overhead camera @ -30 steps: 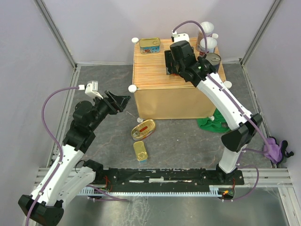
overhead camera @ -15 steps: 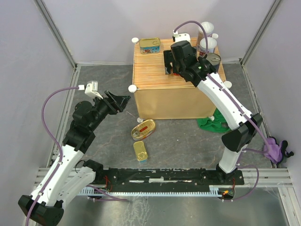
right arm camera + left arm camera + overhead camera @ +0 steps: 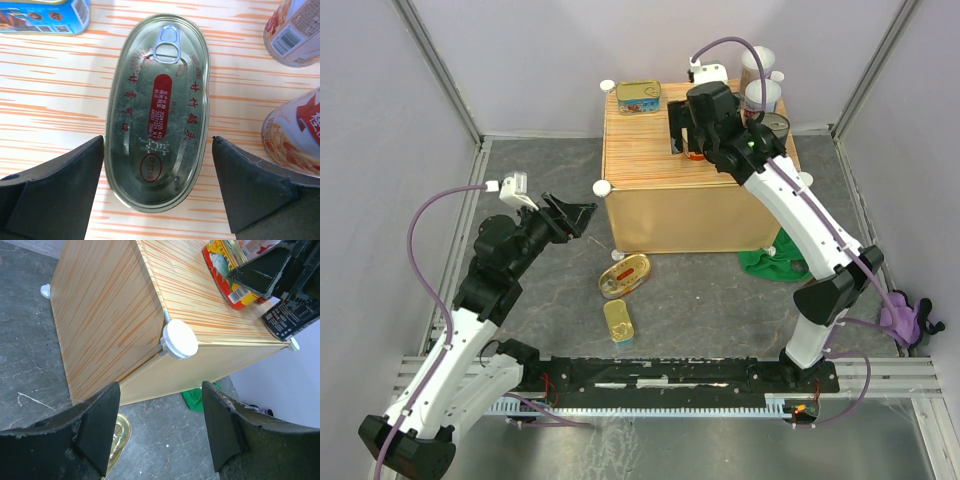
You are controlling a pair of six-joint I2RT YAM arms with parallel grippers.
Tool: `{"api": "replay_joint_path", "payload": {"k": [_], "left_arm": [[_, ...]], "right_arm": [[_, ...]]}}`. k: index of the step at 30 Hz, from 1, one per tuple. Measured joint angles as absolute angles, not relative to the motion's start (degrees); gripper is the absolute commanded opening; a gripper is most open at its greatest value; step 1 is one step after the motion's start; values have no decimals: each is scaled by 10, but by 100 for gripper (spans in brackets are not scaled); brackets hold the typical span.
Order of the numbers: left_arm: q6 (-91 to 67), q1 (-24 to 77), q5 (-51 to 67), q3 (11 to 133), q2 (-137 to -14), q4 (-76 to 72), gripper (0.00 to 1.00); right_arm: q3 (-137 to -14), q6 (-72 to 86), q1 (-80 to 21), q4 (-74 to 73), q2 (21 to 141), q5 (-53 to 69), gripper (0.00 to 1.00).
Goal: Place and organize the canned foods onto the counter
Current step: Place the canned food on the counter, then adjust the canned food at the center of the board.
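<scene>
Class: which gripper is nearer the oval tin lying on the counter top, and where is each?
Right. The right gripper is directly above the oval tin, open fingers either side of it. The left gripper is off past the counter's front left corner, over the floor.

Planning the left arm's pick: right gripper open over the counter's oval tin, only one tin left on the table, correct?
Not one: the top external view shows two on the table, a loose oval tin and a rectangular tin. The right gripper is open over the placed oval tin.
</scene>
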State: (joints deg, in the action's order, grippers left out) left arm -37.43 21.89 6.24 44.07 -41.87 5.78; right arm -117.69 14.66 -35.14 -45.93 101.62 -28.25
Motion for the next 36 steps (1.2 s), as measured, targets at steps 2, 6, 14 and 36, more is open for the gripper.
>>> {"api": "replay_joint_path", "payload": {"k": [2, 6, 14, 36], "left_arm": [[-374, 219, 62, 441, -417, 59, 73], [-374, 219, 62, 441, -411, 60, 73], [-374, 219, 92, 412, -401, 64, 73], [-332, 312, 168, 366, -470, 109, 73]], "right_arm": [[-1185, 142, -357, -459, 1014, -283, 95], [-1197, 134, -373, -460, 1002, -285, 95], [-1207, 115, -420, -460, 962, -302, 95], [-1114, 99, -535, -486, 827, -363, 95]]}}
